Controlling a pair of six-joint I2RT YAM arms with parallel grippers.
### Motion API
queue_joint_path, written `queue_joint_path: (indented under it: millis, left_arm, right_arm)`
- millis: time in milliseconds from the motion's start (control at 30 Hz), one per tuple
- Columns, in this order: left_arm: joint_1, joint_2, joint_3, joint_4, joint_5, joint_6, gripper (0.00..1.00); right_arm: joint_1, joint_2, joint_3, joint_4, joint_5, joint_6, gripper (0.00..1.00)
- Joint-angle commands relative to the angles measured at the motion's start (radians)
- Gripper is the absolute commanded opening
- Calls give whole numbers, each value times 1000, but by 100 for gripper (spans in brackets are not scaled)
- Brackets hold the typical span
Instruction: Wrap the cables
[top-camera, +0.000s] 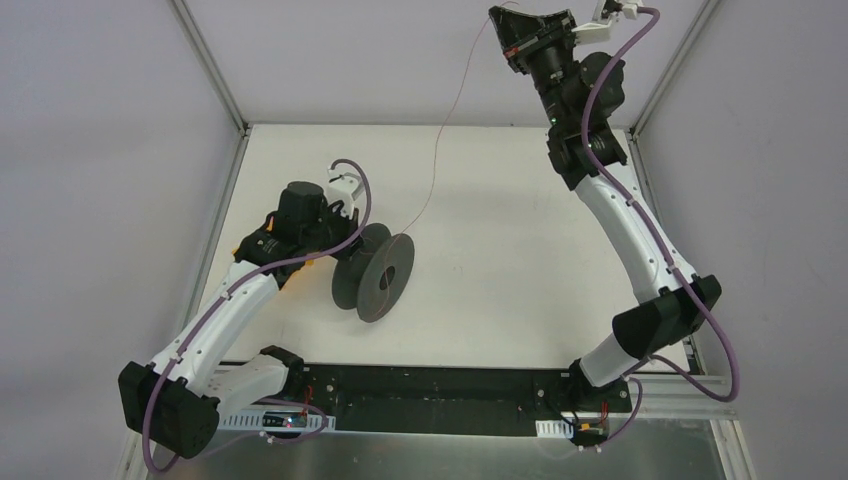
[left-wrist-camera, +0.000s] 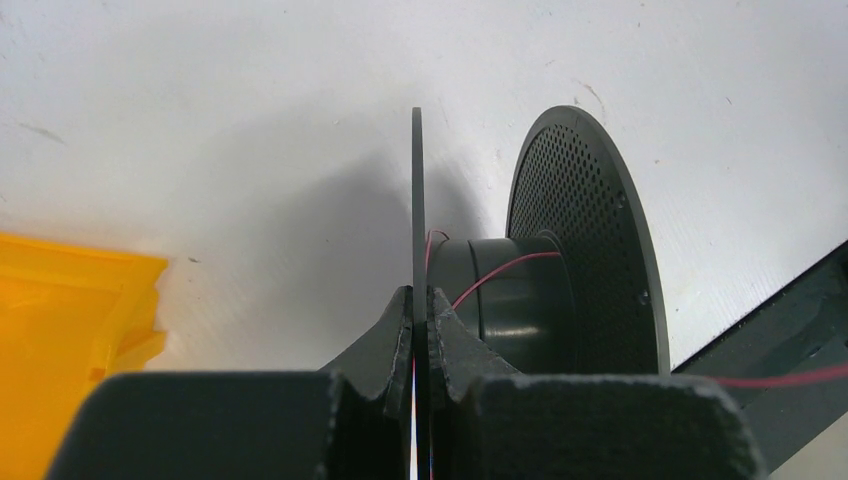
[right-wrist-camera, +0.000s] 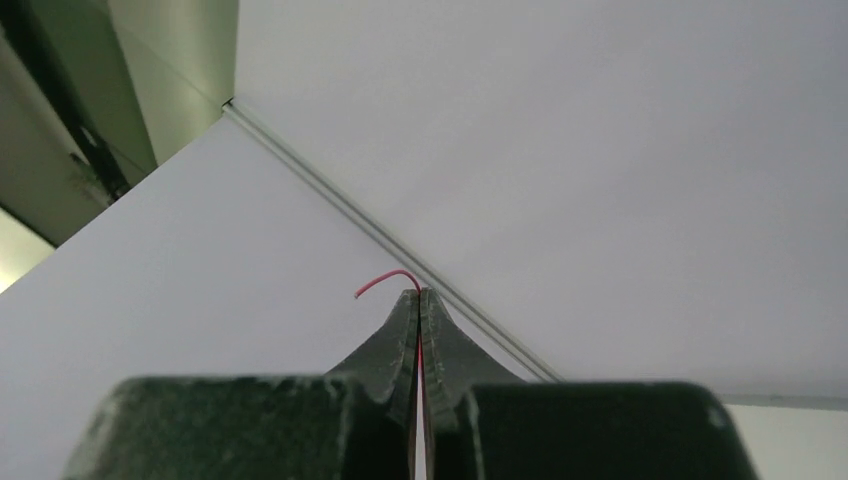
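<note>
Two grippers are engaged. My left gripper (left-wrist-camera: 420, 305) is clamped on the near flange (left-wrist-camera: 417, 190) of the spool (top-camera: 375, 272), which is held tilted in the air. The wire (top-camera: 441, 128) climbs from the hub (left-wrist-camera: 510, 300) to my right gripper (right-wrist-camera: 420, 305), pinched shut near its end. Winding looks barely begun; next I need taut turns around the hub.

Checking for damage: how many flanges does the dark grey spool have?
2: a thin edge-on flange clamped in the left gripper, and a perforated flange past the core.
</note>
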Motion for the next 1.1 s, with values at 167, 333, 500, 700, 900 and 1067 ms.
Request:
queue_joint_path:
  millis: [167, 333, 500, 700, 900, 1067]
  left_arm:
    - [-23, 89, 93, -98, -232, -5, 0]
    - [-32, 82, 108, -106, -330, -8, 0]
    - [-31, 95, 117, -111, -359, -18, 0]
    - [-32, 112, 135, -126, -389, -43, 0]
    - [-43, 66, 111, -107, -244, 30, 0]
    - [-51, 11, 74, -104, -91, 133, 0]
  right_arm:
    - [-67, 25, 25, 121, -30, 176, 0]
    - [-67, -20, 9, 215, 21, 249, 0]
    - [-61, -94, -63, 354, 86, 347, 0]
    - [-58, -101, -55, 405, 60, 410, 0]
    - [-54, -82, -34, 344, 87, 289, 0]
    - [-84, -15, 16, 286, 99, 219, 0]
